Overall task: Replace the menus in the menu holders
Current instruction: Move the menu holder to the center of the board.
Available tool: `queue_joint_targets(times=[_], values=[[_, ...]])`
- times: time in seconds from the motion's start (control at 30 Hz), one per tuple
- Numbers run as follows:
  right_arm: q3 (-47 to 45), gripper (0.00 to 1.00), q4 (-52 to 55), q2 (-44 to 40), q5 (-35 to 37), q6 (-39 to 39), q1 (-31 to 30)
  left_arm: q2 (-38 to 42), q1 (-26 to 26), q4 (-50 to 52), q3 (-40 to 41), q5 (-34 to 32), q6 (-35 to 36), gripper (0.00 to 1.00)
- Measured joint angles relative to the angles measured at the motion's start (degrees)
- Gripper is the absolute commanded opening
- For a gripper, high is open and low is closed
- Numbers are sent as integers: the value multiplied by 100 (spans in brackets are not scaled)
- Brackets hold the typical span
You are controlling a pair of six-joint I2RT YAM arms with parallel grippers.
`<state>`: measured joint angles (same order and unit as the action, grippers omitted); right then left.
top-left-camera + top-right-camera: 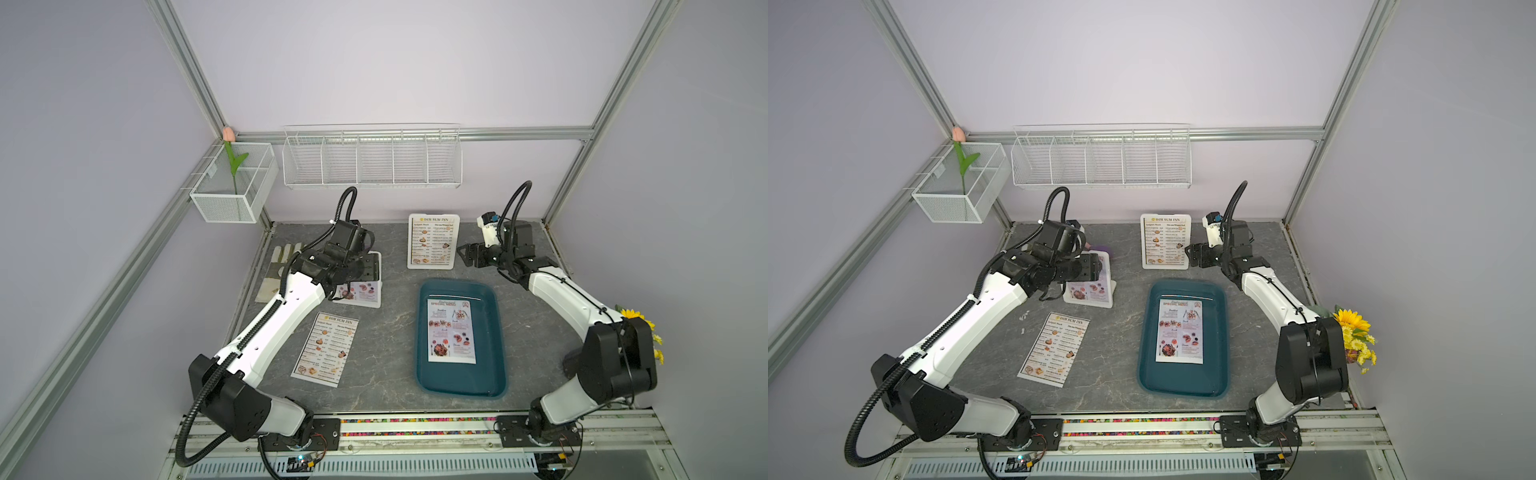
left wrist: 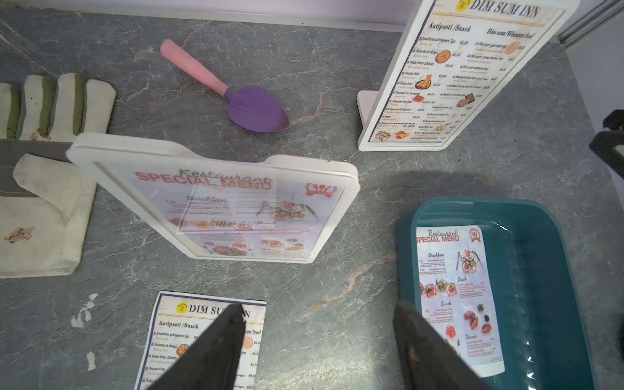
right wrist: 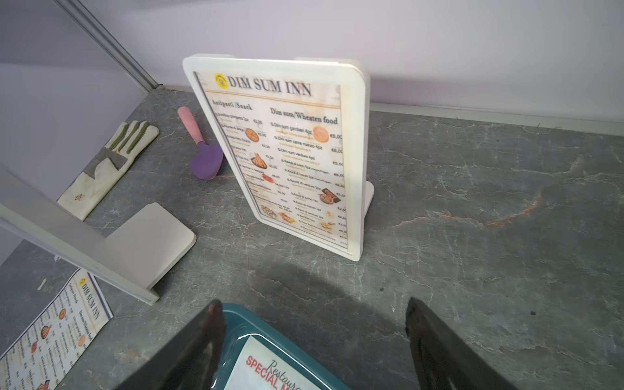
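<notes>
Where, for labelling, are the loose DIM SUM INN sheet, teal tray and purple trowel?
loose DIM SUM INN sheet [image 1: 326,351]: a top view, page middle.
teal tray [image 1: 461,380]: a top view, bare floor.
purple trowel [image 2: 258,109]: left wrist view, blade.

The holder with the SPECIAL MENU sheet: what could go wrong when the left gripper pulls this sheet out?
1. The holder stands free on the table; a pull by the open left gripper may tip or slide it.
2. The loose DIM SUM INN sheet lies flat on the table, so pinching it may crease it.
</notes>
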<state>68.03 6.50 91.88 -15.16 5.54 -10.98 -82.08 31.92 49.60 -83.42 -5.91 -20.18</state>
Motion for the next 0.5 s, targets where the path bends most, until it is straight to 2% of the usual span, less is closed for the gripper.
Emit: queue_joint_targets(times=[0.2,0.5], values=[[326,89,-44,756,-485,-225,262,-39,-2,-72,-146,22,157,72],[1624,89,-334,2092,-1294,-516,369,-625,125,-160,-417,378,234,72]])
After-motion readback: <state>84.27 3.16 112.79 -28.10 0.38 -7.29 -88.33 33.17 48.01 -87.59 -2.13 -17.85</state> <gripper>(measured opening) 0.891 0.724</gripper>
